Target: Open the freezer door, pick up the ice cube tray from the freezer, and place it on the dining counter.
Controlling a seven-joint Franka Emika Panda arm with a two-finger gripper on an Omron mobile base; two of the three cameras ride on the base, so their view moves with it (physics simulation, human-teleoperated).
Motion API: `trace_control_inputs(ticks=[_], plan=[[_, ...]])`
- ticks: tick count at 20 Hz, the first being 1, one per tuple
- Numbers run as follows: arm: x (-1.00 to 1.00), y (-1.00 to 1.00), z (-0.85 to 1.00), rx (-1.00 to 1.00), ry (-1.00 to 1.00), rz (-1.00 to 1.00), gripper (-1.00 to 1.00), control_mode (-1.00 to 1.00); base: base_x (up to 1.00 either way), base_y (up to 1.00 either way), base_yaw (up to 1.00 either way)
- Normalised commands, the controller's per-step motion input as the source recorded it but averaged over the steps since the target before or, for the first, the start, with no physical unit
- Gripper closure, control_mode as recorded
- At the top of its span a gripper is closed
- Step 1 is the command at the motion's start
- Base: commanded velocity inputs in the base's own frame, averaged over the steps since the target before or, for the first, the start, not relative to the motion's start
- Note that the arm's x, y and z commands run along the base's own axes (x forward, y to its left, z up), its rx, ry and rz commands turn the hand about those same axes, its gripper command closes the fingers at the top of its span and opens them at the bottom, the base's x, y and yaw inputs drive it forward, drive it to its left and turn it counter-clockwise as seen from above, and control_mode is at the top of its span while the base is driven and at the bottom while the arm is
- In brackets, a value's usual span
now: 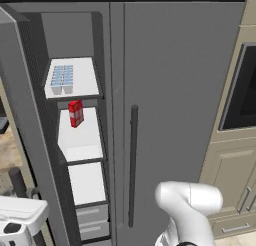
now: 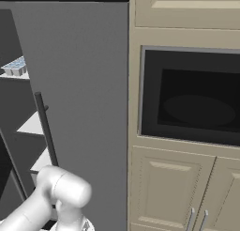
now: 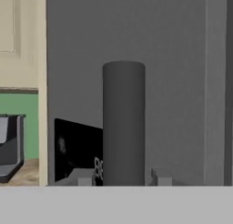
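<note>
1. The freezer stands open on the left of the grey fridge front, its white shelves bared to the left base view, so the first step looks done.
2. The freezer door is swung out towards the robot; in the hand view its black dispenser panel sits just behind the long dark handle.
3. The wider plain door beside the opening is closed.
4. The pincer sits open around that handle, one tip on each side; I judge it not shut on the handle.
5. The red carton stands at the back left of the second shelf.
6. The ice cube tray lies flat on the top shelf towards its left edge, untouched; it must be reached next.
</note>
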Motion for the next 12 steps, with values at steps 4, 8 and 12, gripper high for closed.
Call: trace_control_inputs(ticks=[4,8,12], plan=[[0.00,0.00,0.00,0.00,0.00,0.00,1.00,-1.00,0.00,0.00,0.00],[0.00,0.00,0.00,0.00,0.00,0.00,-1.00,-1.00,0.00,0.00,0.00],[0.00,0.00,0.00,0.00,0.00,0.00,-1.00,-1.00,0.00,0.00,0.00]])
